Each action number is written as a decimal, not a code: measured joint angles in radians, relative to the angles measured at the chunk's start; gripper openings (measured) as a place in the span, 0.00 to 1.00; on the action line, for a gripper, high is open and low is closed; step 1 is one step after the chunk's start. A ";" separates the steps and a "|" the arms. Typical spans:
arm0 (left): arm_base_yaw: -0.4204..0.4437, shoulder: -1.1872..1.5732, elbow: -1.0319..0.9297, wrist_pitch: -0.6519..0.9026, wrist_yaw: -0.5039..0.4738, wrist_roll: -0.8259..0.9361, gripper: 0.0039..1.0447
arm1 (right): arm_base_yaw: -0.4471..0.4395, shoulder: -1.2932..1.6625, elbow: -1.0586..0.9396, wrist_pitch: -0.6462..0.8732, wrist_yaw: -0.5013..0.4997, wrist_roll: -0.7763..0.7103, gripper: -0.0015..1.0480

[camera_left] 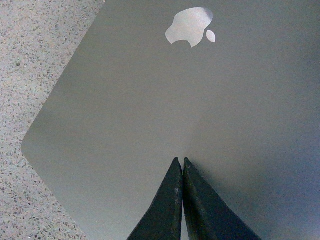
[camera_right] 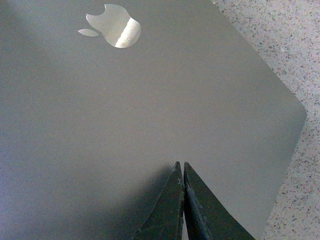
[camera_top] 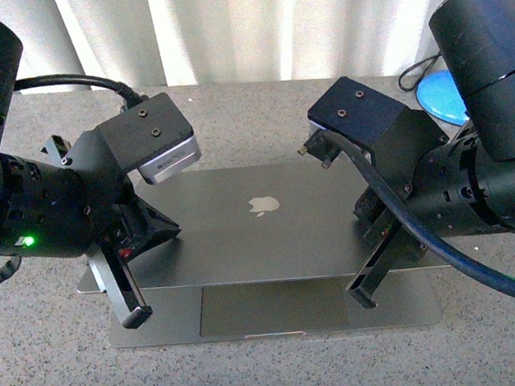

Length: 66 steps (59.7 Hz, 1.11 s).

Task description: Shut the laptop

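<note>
**Both grippers bearing on a nearly shut laptop lid**

The laptop (camera_top: 262,239) is lying on a speckled grey table (camera_top: 258,377), directly in front of the robot and between its two arms. Its grey lid is facing upward, showing the pale apple logo (camera_top: 261,205). The lid is sitting low over the base, leaving the trackpad (camera_top: 271,307) and the front strip of the base showing.

The left gripper (camera_top: 134,315) is reaching down over the lid's left side. In the left wrist view its fingers (camera_left: 170,200) are pressing together with nothing between them, and the tips seem to be meeting the lid. The right gripper (camera_top: 362,293) is doing the same on the right side, its fingers (camera_right: 167,205) likewise closed on nothing.

A blue round object (camera_top: 441,95) is lying behind the right arm, in front of a white curtain (camera_top: 267,17).
</note>
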 joint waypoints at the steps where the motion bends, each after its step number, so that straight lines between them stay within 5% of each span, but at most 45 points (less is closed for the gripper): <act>1: 0.000 0.000 0.000 0.000 0.000 0.000 0.03 | 0.000 0.001 0.000 0.000 0.000 0.000 0.01; 66: -0.006 0.058 -0.026 0.060 0.006 -0.016 0.03 | -0.006 0.031 -0.037 0.030 -0.008 0.003 0.01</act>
